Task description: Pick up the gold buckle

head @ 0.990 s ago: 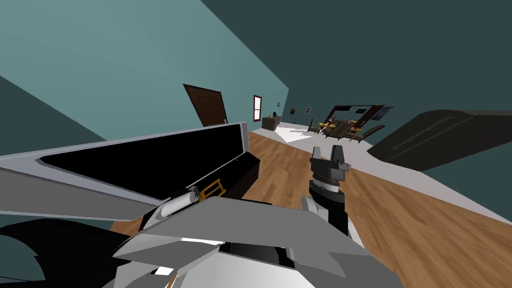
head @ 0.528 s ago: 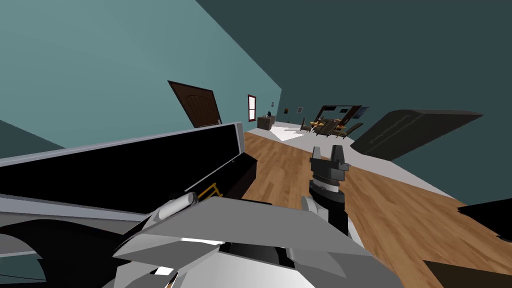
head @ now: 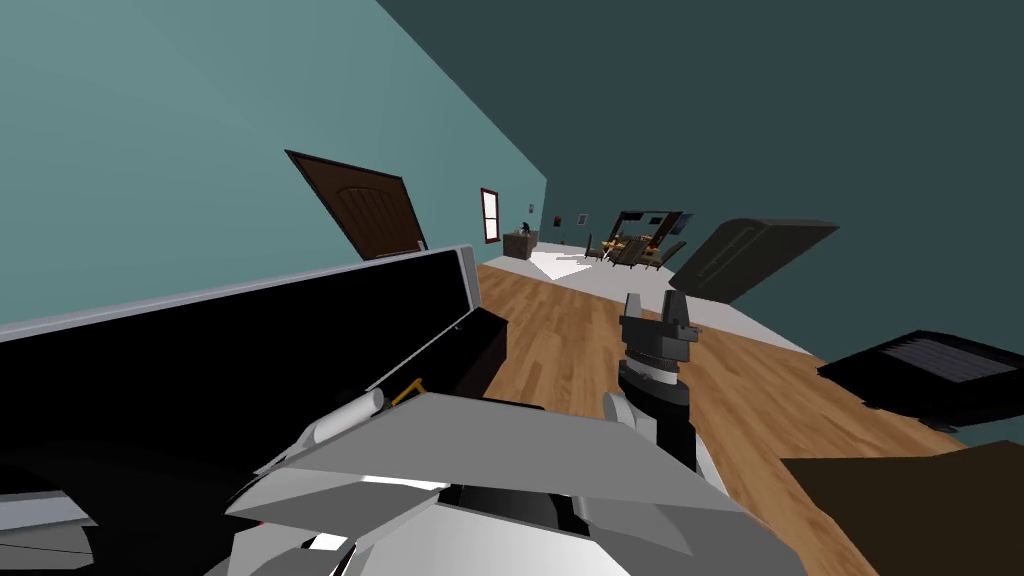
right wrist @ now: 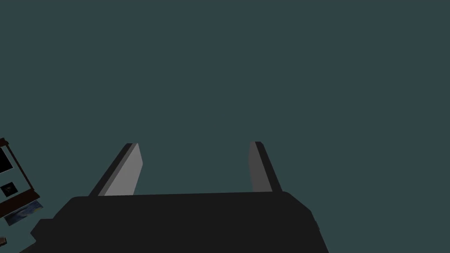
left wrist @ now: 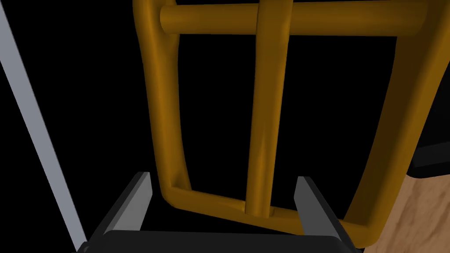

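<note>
Where the big black box (head: 250, 350) with the grey edge (head: 200, 297) lies on my left, my left arm (head: 345, 415) is down beside it; the gold buckle (head: 406, 391) peeks out just past that arm, close to the low black part of the box; up close, the left gripper (left wrist: 223, 175) has its two fingers apart, and the near end of the buckle lies between them; one finger (left wrist: 139, 193) is just beside a corner of the buckle, and the other sits in front of its end bar; I cannot tell if they touch it; a thin bar runs down the middle of the buckle; further right, the right gripper (head: 654, 298) is held up over the wood floor (head: 560, 340), its fingers apart too; a dark flat panel (head: 750, 255) and a low dark thing (head: 930, 375) sit far off to the right.
</note>
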`<state>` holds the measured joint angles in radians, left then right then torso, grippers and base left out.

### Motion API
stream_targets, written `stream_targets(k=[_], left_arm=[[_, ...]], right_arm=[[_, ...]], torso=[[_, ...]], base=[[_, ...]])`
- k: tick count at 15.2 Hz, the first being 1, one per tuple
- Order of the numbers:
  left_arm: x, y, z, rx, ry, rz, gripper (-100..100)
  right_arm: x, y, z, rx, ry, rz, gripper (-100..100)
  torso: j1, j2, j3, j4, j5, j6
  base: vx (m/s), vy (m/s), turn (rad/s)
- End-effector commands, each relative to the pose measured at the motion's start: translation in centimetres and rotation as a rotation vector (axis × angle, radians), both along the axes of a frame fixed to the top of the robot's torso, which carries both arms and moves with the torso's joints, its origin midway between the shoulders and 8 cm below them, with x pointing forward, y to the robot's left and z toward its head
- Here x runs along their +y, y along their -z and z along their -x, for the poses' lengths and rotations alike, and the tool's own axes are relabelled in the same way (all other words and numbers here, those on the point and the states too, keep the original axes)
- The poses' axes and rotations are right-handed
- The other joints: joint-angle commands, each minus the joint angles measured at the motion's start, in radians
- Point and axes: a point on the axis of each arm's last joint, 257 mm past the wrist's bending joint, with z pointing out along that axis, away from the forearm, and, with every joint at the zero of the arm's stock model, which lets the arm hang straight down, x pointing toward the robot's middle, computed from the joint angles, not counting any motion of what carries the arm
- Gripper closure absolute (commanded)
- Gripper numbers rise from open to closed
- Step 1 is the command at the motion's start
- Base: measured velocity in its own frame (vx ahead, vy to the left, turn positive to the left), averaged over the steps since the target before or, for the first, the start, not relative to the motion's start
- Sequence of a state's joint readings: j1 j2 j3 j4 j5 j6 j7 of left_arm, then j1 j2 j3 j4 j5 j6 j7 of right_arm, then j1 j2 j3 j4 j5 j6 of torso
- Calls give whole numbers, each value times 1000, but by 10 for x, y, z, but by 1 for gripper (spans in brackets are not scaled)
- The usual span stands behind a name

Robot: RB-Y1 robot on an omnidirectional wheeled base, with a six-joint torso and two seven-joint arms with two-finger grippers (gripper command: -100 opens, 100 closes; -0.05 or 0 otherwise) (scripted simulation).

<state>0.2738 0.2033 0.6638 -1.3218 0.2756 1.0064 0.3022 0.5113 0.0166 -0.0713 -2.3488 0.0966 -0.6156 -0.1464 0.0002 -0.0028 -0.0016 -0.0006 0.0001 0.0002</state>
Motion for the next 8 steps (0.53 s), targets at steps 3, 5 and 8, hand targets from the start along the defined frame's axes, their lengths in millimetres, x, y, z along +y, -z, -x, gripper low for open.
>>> stream_targets(k=[3, 5, 8], left_arm=[[-12, 10, 21, 44, -51, 72, -100], [-25, 16, 35, 77, -92, 131, -100], [-33, 20, 44, 99, -119, 170, -100]], right_arm=[[0, 0, 0, 0, 0, 0, 0], [0, 0, 0, 0, 0, 0, 0], [0, 0, 0, 0, 0, 0, 0]], torso=[[0, 0, 0, 0, 0, 0], [0, 0, 0, 0, 0, 0], [0, 0, 0, 0, 0, -1]], base=[[19, 30, -157], [18, 32, -206], [17, 32, -131]])
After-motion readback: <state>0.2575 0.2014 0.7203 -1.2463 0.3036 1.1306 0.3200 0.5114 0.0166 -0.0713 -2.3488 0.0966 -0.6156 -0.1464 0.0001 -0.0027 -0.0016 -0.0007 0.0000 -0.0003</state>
